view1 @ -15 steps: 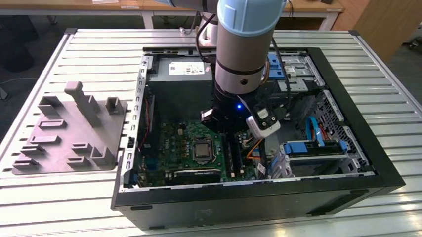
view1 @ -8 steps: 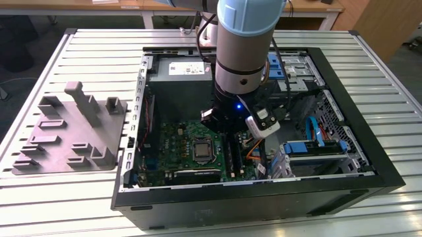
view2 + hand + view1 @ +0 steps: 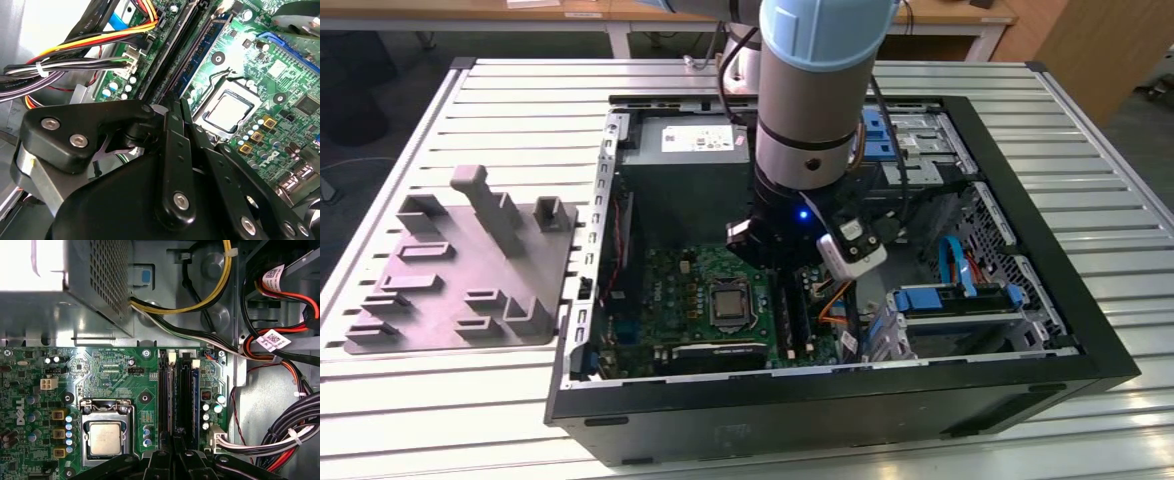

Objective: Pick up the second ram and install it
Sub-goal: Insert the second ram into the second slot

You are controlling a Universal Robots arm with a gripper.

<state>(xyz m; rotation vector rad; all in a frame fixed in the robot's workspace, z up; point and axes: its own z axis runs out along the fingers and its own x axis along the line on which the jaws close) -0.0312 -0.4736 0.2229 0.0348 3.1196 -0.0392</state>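
Inside the open computer case my gripper (image 3: pixel 790 272) hangs low over the green motherboard (image 3: pixel 674 290), beside the silver processor socket (image 3: pixel 724 300). In both wrist views the black fingers (image 3: pixel 172 125) are pressed together, and the gripper (image 3: pixel 175 439) stands right at the near end of the long memory slots (image 3: pixel 167 395). A thin blue ram strip (image 3: pixel 206 45) with dark chips stands on edge in the slot row (image 3: pixel 196 400), just beside the fingertips. I cannot tell whether it is the second ram or whether anything thin sits between the fingers.
The grey power-supply box (image 3: pixel 680 150) sits past the board. Cable bundles (image 3: pixel 280 430) run along the slots' outer side. Blue drive brackets (image 3: pixel 947 298) fill the case's right part in the exterior view. A grey holder plate (image 3: pixel 460 265) lies on the slatted table left of the case.
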